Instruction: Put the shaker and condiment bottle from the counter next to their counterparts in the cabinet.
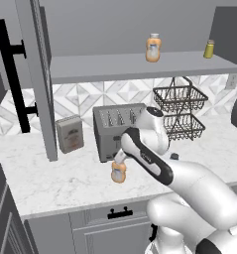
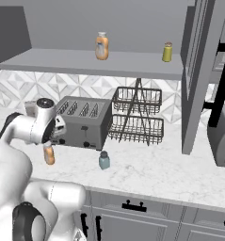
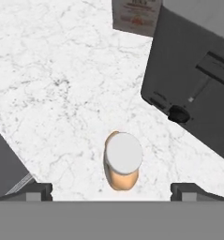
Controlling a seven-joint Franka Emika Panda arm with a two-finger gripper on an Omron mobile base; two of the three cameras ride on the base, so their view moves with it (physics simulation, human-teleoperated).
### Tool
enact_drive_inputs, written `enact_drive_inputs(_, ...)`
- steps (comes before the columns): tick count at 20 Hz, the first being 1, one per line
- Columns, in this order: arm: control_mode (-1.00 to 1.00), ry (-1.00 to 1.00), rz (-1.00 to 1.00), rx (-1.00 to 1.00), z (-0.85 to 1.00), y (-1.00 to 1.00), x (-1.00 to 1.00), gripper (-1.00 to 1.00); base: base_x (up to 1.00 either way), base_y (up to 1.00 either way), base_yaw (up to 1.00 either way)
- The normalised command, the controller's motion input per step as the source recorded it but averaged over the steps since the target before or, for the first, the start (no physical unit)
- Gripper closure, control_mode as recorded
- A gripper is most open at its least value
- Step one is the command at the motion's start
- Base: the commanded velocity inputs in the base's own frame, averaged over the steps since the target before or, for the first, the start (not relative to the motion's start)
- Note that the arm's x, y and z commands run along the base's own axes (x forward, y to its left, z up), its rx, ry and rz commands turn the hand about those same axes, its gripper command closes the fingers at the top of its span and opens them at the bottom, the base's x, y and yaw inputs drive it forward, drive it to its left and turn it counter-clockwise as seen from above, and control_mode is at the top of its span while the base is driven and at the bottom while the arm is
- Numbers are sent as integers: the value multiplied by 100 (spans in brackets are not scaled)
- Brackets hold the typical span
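Note:
The condiment bottle (image 1: 118, 173) (image 2: 49, 155) (image 3: 123, 159), orange with a white cap, stands upright on the marble counter (image 1: 60, 173) (image 2: 156, 172) in front of the toaster. My gripper (image 1: 121, 158) (image 2: 51, 141) (image 3: 112, 191) hangs just above it, open, with one fingertip on either side of the bottle and touching nothing. The teal shaker (image 2: 104, 160) stands on the counter to the bottle's right. On the cabinet shelf (image 1: 115, 69) (image 2: 67, 63) stand the counterparts: an orange bottle (image 1: 153, 48) (image 2: 101, 46) and a yellow-olive shaker (image 1: 209, 49) (image 2: 167, 52).
A grey toaster (image 1: 112, 131) (image 2: 83, 120) (image 3: 197, 70) sits right behind the bottle. A black two-tier wire rack (image 1: 179, 111) (image 2: 137, 117) stands to its right, a small box (image 1: 70, 134) (image 3: 134, 16) to its left. Open cabinet doors (image 1: 38, 74) (image 2: 198, 70) flank the shelf.

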Motion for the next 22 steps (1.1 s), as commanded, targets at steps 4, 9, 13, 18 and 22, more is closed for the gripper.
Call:
enact_drive_inputs(4, -100, 0, 0, -4, -8, 12, 0, -100, 0, 0, 0)
enact_drive_inputs(9, -100, -4, 0, -8, -32, 4, 0, -100, 0, 0, 0)
enact_drive_inputs(13, -100, -14, 0, -9, -31, 0, 0, -100, 0, 0, 0)
enact_drive_inputs(18, -100, -11, 0, -5, -21, 0, 0, -100, 0, 0, 0)
enact_drive_inputs(22, -100, -7, 0, -1, -13, 0, 0, -100, 0, 0, 0)
